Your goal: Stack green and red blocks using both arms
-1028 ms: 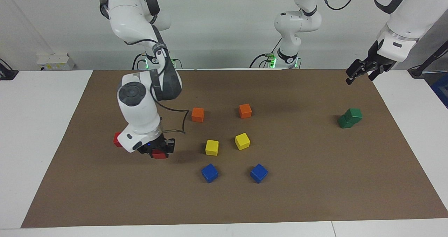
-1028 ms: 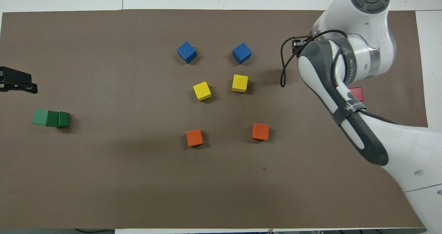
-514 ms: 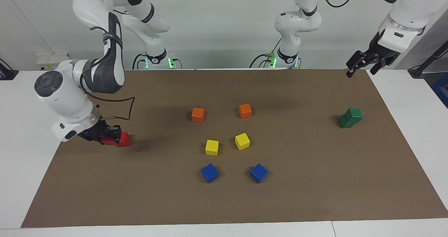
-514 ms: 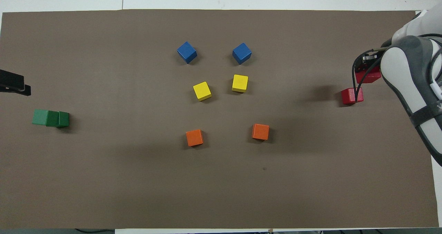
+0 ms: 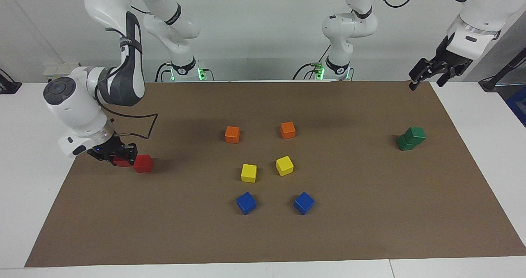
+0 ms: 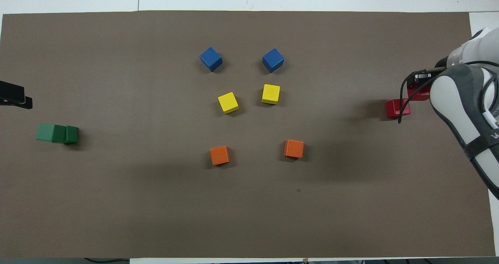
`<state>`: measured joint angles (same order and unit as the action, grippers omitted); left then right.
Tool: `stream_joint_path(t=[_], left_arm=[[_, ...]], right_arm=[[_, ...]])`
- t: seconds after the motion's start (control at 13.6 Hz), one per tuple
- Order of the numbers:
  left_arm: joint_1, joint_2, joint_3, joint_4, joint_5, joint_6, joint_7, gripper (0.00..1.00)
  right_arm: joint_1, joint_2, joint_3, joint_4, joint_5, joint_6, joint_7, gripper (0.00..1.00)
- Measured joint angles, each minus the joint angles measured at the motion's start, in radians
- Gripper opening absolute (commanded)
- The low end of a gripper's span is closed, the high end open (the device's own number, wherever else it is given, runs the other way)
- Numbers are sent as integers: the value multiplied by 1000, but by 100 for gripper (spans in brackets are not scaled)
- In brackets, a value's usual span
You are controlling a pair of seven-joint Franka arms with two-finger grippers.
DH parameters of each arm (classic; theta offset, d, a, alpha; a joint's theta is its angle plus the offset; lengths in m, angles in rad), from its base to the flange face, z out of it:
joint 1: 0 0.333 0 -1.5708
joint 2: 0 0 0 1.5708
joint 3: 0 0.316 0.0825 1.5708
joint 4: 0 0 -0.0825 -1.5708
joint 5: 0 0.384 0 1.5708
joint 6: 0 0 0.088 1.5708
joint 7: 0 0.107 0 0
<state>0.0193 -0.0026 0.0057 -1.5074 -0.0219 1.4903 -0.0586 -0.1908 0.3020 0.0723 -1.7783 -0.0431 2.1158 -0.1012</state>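
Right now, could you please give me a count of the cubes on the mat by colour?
Red cubes: 2, one on the mat, one in the right gripper
Green cubes: 2, stacked
Orange cubes: 2
Yellow cubes: 2
Blue cubes: 2
Total: 10

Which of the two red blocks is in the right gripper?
The red block nearer the table's edge, clamped in the right gripper; the other red block sits free on the mat beside it.
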Motion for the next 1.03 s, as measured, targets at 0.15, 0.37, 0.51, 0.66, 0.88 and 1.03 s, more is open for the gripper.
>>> stream_joint_path(t=[0.15, 0.37, 0.51, 0.66, 0.88, 1.03], left_arm=[[3, 0, -4, -6, 0, 8, 0, 100], [5, -1, -8, -6, 0, 10, 0, 100], [6, -1, -10, -6, 0, 8, 0, 100], [7, -1, -12, -7, 0, 7, 1, 100], [7, -1, -15, -7, 0, 7, 1, 100], [7, -1, -16, -7, 0, 7, 1, 100]], right_arm=[[0, -16, 0, -49, -1, 31, 0, 0], [1, -56, 1, -106, -1, 71, 4, 0], [1, -79, 1, -151, -1, 108, 8, 0], [1, -88, 1, -188, -1, 153, 8, 0], [1, -90, 1, -204, -1, 177, 8, 0], [3, -92, 2, -214, -1, 204, 8, 0]])
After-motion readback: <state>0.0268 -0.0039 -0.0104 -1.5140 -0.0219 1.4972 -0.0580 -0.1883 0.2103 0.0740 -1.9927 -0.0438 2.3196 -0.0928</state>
